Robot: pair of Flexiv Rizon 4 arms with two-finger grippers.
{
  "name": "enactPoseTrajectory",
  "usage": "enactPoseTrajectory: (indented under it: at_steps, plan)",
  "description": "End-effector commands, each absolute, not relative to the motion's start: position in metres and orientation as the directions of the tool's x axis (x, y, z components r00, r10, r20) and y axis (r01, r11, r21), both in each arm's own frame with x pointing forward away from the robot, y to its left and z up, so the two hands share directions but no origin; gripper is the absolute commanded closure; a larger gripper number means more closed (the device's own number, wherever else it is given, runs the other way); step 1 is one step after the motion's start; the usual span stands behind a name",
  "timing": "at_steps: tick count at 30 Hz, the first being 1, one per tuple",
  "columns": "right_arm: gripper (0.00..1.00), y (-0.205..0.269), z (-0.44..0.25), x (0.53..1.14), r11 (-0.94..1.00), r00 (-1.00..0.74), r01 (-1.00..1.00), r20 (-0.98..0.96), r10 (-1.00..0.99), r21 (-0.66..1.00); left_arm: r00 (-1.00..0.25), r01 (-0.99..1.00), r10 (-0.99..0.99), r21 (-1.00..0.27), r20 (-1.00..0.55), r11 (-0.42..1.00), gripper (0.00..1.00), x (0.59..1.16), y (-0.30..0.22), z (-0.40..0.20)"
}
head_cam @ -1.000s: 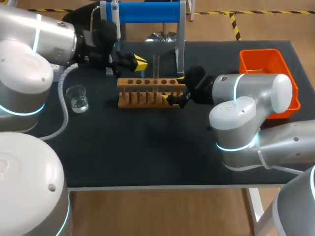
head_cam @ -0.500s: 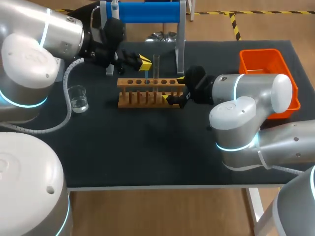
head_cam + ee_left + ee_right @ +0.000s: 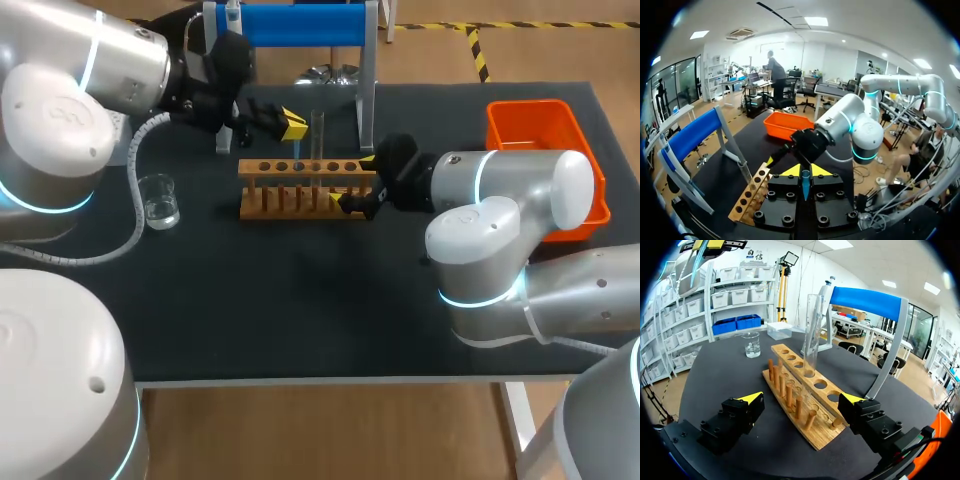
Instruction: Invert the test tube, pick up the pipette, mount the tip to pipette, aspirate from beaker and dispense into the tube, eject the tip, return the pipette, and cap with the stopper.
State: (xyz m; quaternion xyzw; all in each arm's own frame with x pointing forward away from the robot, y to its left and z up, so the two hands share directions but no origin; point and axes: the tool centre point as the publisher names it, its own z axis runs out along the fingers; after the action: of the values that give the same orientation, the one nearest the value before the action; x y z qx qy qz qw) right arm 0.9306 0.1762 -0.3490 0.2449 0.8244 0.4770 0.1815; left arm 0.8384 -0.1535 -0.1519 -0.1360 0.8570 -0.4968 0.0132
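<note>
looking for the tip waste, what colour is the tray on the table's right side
The tray is orange; clearest in the head view.

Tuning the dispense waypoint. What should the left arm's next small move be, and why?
Probably a short sideways nudge of the left gripper toward the test tube, before any lowering. The tip of its pipette seems to hang beside the tube, which stands upright in the rack, rather than over its mouth.

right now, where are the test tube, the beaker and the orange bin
test tube (image 3: 811, 335), right wrist view, middle of its glass wall
beaker (image 3: 158, 200), head view, its glass side
orange bin (image 3: 540, 132), head view, its bare floor
</note>
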Motion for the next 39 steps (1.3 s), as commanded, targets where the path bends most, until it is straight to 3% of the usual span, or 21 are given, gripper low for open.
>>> enactPoseTrajectory:
  at_steps: [1,14,39]
  plan:
    - [0.0,0.16,-0.336,0.919,0.41,-0.821,0.218,-0.061,0.568,0.886,-0.963,-0.221,-0.243,-0.853,0.115,0.472,1.0,0.839,-0.153,-0.151]
    - [0.0,0.135,-0.293,0.87,0.33,-0.904,0.09,-0.062,0.424,0.94,-0.963,-0.221,-0.243,-0.853,0.115,0.472,1.0,0.839,-0.153,-0.151]
    - [0.0,0.189,-0.23,0.828,0.111,-0.998,0.009,0.003,0.056,0.994,-0.972,-0.172,-0.226,-0.865,0.069,0.472,1.0,0.826,-0.156,-0.152]
